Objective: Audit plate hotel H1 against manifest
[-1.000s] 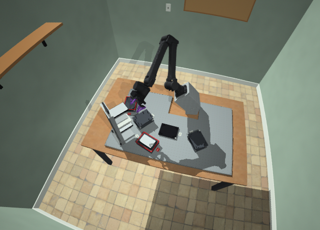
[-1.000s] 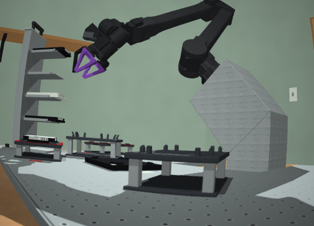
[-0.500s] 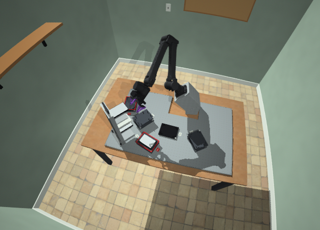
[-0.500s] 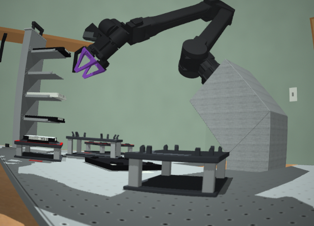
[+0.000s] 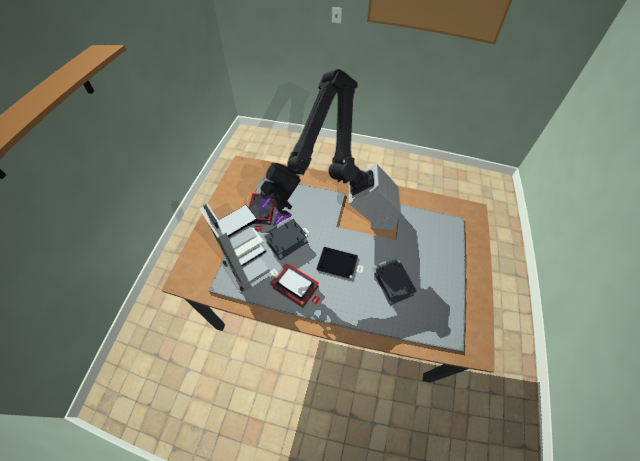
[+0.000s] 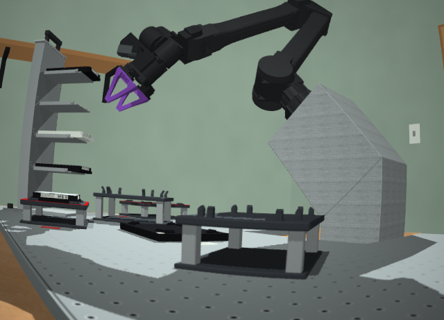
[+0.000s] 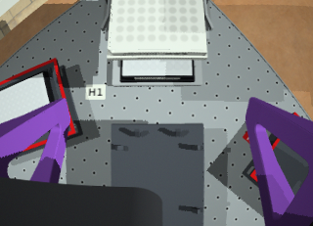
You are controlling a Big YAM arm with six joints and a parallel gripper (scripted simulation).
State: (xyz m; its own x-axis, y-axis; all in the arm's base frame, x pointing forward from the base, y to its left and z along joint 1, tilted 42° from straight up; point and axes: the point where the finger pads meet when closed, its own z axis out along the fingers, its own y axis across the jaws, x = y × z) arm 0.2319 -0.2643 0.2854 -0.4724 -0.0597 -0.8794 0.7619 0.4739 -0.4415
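The plate hotel H1 (image 5: 223, 241) (image 6: 35, 130) stands at the deck's left edge. In the exterior view its top shelf holds a plate (image 6: 71, 68), the shelf below it is bare, the second from the bottom holds a white plate (image 6: 66, 132) and the bottom one a dark plate (image 6: 64, 166). The wrist view looks down on the white plate (image 7: 158, 21) (image 5: 236, 218), with a lower plate (image 7: 158, 69) sticking out beneath it. My gripper (image 5: 272, 210) (image 6: 123, 92) (image 7: 157, 108) is open and empty. It hangs in front of the hotel, at about the height of the top two shelves.
A red-rimmed nest (image 5: 283, 289) (image 6: 26, 202) (image 7: 55, 77) holds a white plate (image 5: 294, 282) (image 6: 53, 195) (image 7: 20, 99). A second red-rimmed nest (image 5: 254, 200) (image 7: 250, 174) lies under my wrist. A dark nest (image 5: 285, 237) (image 7: 158, 174), a black plate (image 5: 337, 262) and another dark nest (image 5: 395, 280) (image 6: 247, 219) follow to the right.
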